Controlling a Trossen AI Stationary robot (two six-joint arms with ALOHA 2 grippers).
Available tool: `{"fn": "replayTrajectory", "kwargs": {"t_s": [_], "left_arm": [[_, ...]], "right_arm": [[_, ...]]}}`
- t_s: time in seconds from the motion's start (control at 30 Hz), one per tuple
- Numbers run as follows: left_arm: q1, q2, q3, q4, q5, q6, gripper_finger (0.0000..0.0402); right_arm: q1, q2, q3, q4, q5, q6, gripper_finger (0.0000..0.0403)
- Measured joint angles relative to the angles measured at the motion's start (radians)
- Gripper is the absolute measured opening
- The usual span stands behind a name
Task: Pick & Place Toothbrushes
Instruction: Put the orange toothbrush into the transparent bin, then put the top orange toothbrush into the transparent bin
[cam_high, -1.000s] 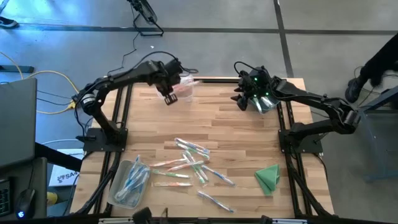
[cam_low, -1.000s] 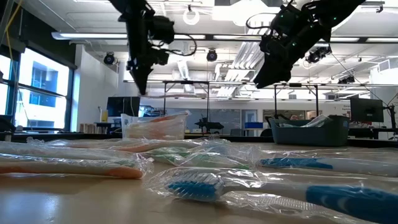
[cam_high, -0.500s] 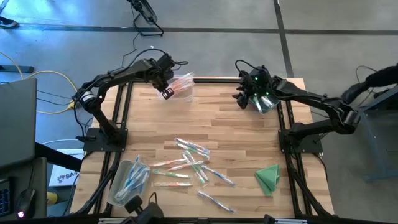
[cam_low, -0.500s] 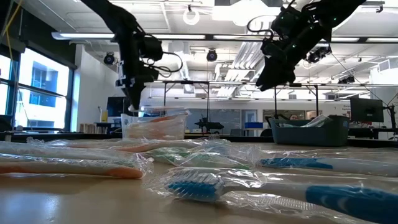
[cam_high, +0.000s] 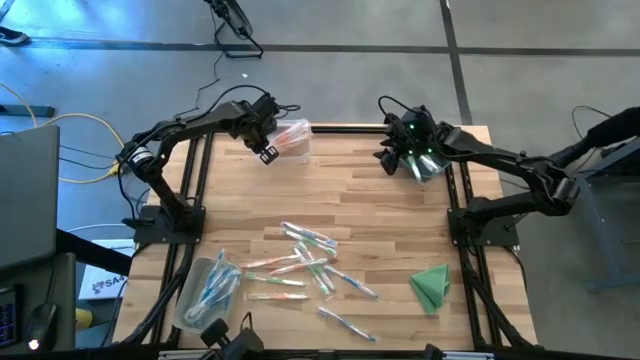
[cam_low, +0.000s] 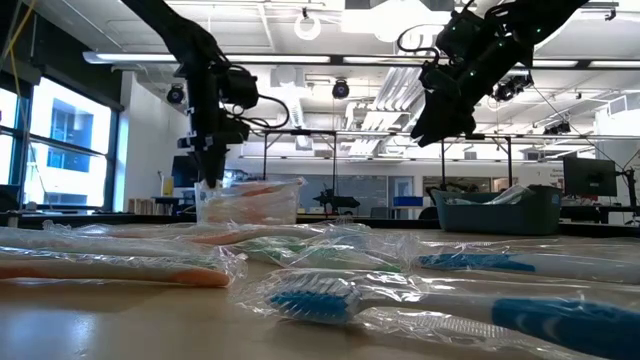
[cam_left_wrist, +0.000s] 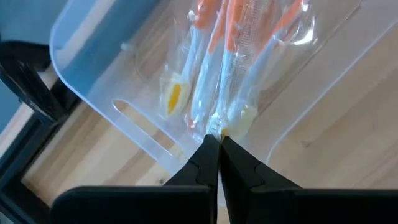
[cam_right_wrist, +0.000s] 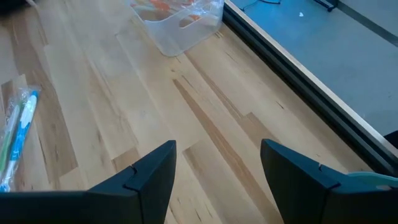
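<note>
Two matte black, slender jointed arms make up the robot, each rising from a black bracket base. The left arm (cam_high: 190, 128) trails loose black cables looping off its wrist. The right arm (cam_high: 500, 160) carries a bulkier black wrist block showing small green lights. Its fingers (cam_right_wrist: 152, 177) are broad, flat black plates with angular, bevelled edges.

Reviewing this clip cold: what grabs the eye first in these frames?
The scatter of wrapped toothbrushes at the table's near-centre stands out, with a folded green cloth to its right. At the far left corner, the shut left gripper hangs at a clear bin of orange-handled brushes. The right gripper waits open by the far right corner.
</note>
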Motion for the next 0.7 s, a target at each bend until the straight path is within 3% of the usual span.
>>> {"fn": "replayTrajectory", "kwargs": {"t_s": [0.13,0.47,0.7], "left_arm": [[0.000,0.000,0.000,0.044,0.000,-0.016,0.0023],[0.000,0.000,0.019,0.019,0.000,-0.029,0.0143],[0.000,0.000,0.141,-0.114,-0.001,-0.030,0.0158]], "right_arm": [[0.000,0.000,0.000,0.000,0.000,-0.009,0.0226],[-0.017,0.000,0.000,0.002,-0.001,-0.040,0.0226],[-0.043,0.000,0.000,0.002,-0.010,-0.039,0.0226]]}}
